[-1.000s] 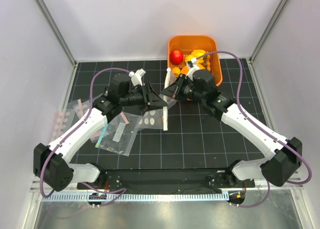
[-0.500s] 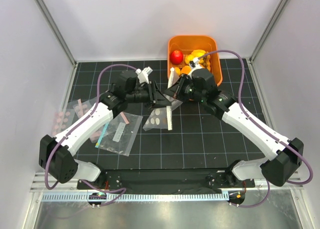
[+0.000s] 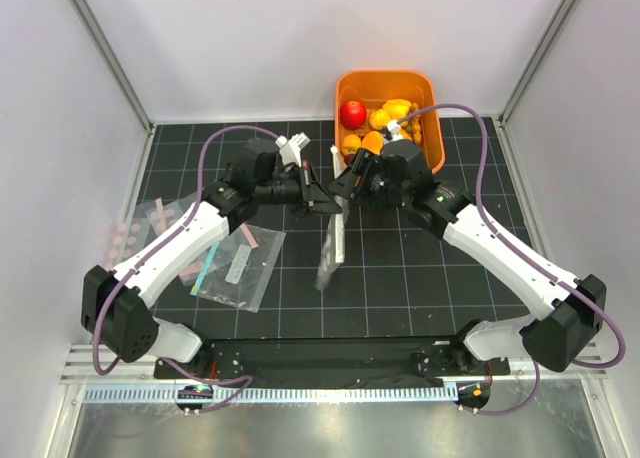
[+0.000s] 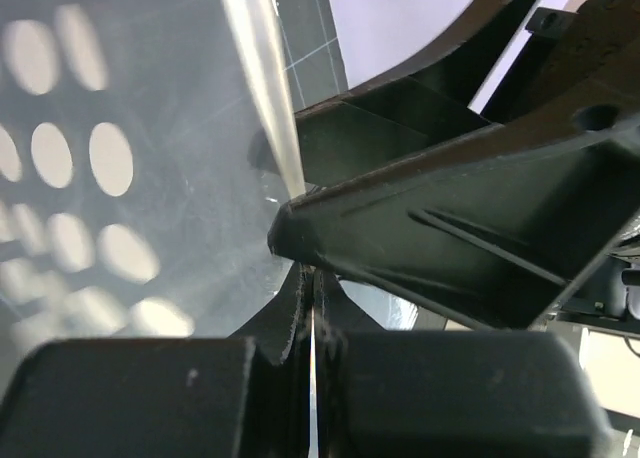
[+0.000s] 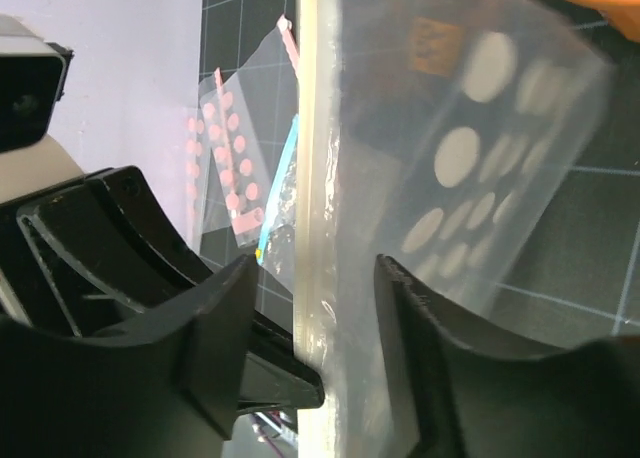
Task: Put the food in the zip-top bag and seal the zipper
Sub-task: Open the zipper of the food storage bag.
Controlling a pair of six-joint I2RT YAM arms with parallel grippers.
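now the hold has swapped sides. a second ago the right gripper [image 3: 347, 189] was clamped on the zip-top bag [image 3: 327, 253] while the left gripper [image 3: 318, 199] stood partly open; at this moment the left one is closed tight, and its wrist view shows a thin film of the dotted plastic nipped between its fingers [image 4: 280, 363]. the right fingers [image 5: 215, 343] have parted, and the zipper [image 5: 312, 178] runs down the gap between them with daylight on either side, so that side looks let go rather than gripping.

the bag has changed with it. it was spread out between the two arms; it now hangs edge-on near the middle of the table, drooping toward 6 o'clock from the left pinch, with the two grippers close together at its top edge.

the food [image 3: 385, 118] is all in the orange basket [image 3: 345, 82] at about 1 o'clock, just behind the right wrist; nothing is in the bag yet. a bag with a teal strip [image 3: 235, 268] and a pink-dotted bag [image 3: 122, 240] lie out at 8 to 9 o'clock, well apart from the action.

my reading: this is a handover, freeing the right gripper to take a fresh hold on the zipper. held at one point, though, the mouth looks collapsed flat, so it likely needs opening first.
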